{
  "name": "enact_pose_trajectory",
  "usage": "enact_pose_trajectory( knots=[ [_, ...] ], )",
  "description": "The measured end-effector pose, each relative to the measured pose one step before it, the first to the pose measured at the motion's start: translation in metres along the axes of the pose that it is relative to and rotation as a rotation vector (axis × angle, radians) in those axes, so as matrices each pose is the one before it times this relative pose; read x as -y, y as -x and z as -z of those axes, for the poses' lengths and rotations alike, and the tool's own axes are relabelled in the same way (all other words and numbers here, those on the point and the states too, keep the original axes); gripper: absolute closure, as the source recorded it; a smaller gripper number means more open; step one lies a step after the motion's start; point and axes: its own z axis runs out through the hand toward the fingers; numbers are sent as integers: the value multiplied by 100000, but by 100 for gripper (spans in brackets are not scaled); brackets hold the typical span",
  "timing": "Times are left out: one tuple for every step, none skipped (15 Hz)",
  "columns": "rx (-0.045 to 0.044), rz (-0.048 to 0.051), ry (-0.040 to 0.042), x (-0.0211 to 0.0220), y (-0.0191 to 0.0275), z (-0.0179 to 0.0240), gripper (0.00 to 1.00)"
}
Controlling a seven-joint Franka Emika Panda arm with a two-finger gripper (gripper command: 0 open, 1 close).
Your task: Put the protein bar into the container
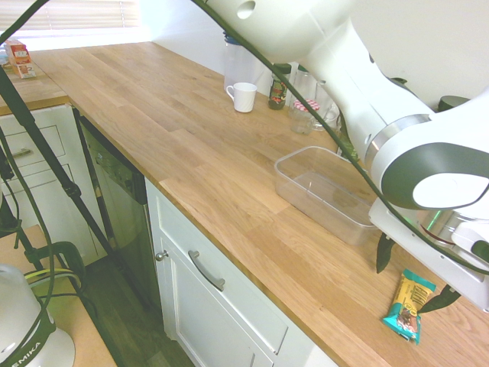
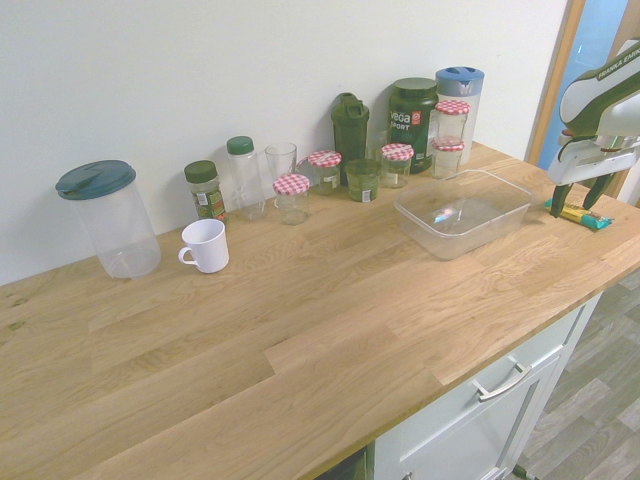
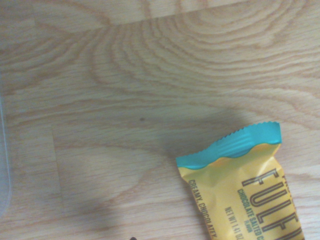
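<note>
While the small yellow foil-wrapped protein bar with teal ends (image 1: 410, 304) lies flat on the pale wooden tabletop (image 1: 221, 180), outside the clear plastic rectangular tub (image 1: 315, 205), nothing of the transfer is done; grasp, lift, carry and release all remain, by my reading. White jointed arm (image 1: 344, 84) reaches in over the tabletop beyond the tub, black-fingered claw (image 1: 403, 283) pointing down, spread wide and empty, low by the bar.

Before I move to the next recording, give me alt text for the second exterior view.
An open gripper hangs over a yellow and teal protein bar at the right of a wooden counter, beside a clear plastic container. Further left stand jars, bottles and a white mug.
</note>
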Motion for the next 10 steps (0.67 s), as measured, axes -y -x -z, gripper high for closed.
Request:
enact_pose_trajectory(
  knots=[
    [192, 164, 205, 19, -38, -199, 0],
    [270, 117, 184, -23, -85, -311, 0],
    [333, 136, 248, -86, -138, -403, 0],
    [223, 53, 200, -72, -230, -340, 0],
    [66, -95, 98, -155, -323, -268, 0],
    [12, -24, 50, -202, -288, -190, 0],
    [-111, -10, -76, -111, -269, -93, 100],
    [-133, 384, -60, 3, -129, -8, 100],
    [-107, 609, 30, 43, -64, -30, 100],
    [-61, 462, -41, -4, -11, 2, 100]
  ],
)
